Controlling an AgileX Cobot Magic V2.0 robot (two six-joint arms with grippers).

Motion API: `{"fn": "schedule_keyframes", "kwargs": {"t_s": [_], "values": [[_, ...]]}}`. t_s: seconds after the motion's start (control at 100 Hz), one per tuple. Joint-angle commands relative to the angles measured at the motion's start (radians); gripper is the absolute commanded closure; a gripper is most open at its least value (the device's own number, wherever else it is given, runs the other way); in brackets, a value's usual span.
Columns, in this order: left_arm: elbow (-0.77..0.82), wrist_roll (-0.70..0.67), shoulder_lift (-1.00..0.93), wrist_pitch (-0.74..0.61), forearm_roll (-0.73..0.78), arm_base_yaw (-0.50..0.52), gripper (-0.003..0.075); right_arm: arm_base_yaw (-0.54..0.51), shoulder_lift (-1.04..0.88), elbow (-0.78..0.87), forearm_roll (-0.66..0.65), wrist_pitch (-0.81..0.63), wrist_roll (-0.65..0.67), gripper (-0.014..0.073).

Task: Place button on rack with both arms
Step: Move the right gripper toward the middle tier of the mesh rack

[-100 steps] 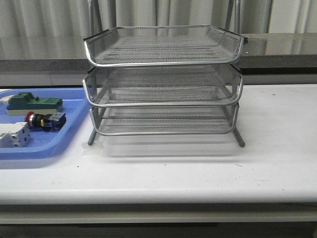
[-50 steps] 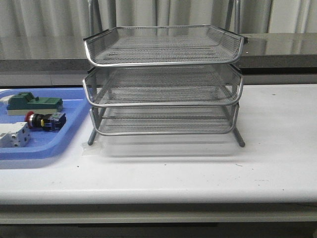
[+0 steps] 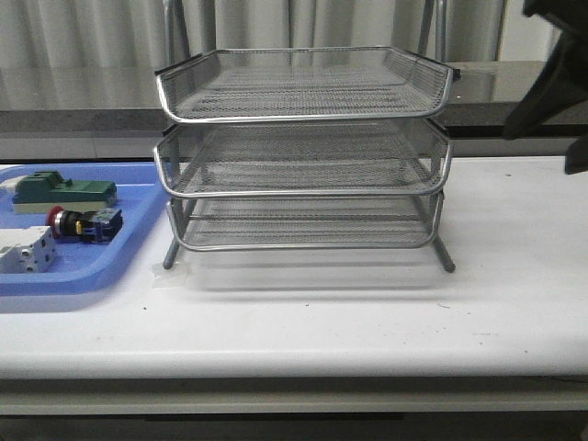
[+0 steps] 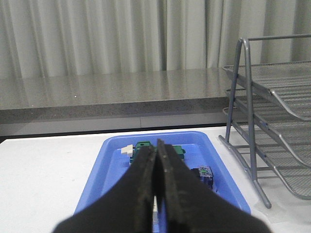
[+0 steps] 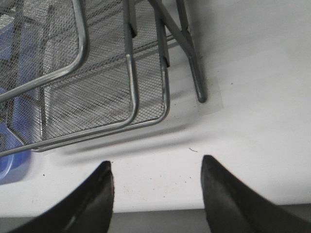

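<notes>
Since the button (image 3: pixel 81 223) lies in the blue tray (image 3: pixel 92 276), just to the left of the rack (image 3: pixel 303 147) in the front view, I reckon the pickup belongs to my left arm. The left gripper (image 4: pixel 156 194) points straight at that tray from the near side, its fingers pressed together with nothing between them. Past the fingertips I make out the button's blue rear part (image 4: pixel 204 174), a little off toward the rack side of the claw's line. So the coming move, as I judge it, needs the fingers to part and the claw to shift slightly toward the rack.

I see the button on its side, long axis running roughly parallel to the rack's front edge, red cap pointing away from the rack, blue end toward it.

Over on the far side of the rack, my right gripper (image 5: pixel 156 194) hangs with fingers spread wide and empty, looking down at the rack's right front foot and the bare table (image 5: pixel 252 58). It is well apart from the button (the whole rack stands between them).

By my count: one button, one rack with three mesh tiers, one blue tray, one green block (image 3: pixel 64 191), one white block (image 3: pixel 26 250), two arms.
</notes>
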Motion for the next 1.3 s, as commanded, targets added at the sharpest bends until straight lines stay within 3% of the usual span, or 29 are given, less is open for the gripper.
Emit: {"fn": "schedule_keyframes", "kwargs": {"t_s": [0.0,0.3,0.96,1.09,1.29], "values": [[0.032,-0.009,-0.032,-0.067,-0.009,0.003,0.0741,0.032,0.032,-0.036,0.039,-0.122,-0.01,0.0167],[0.032,-0.009,-0.032,-0.067,-0.009,0.003,0.0741,0.054,0.131,-0.036,0.058,-0.212,-0.01,0.0167],[0.032,-0.009,-0.032,-0.067,-0.009,0.003,0.0741,0.053,0.131,-0.036,0.089,-0.209,-0.01,0.0167],[0.032,-0.009,-0.032,-0.067,-0.009,0.003,0.0741,0.053,0.131,-0.036,0.234,-0.212,-0.121,0.0167],[0.032,-0.009,-0.032,-0.067,-0.009,0.003,0.0741,0.049,0.131,-0.036,0.647,-0.198,-0.536,0.0167]]}}
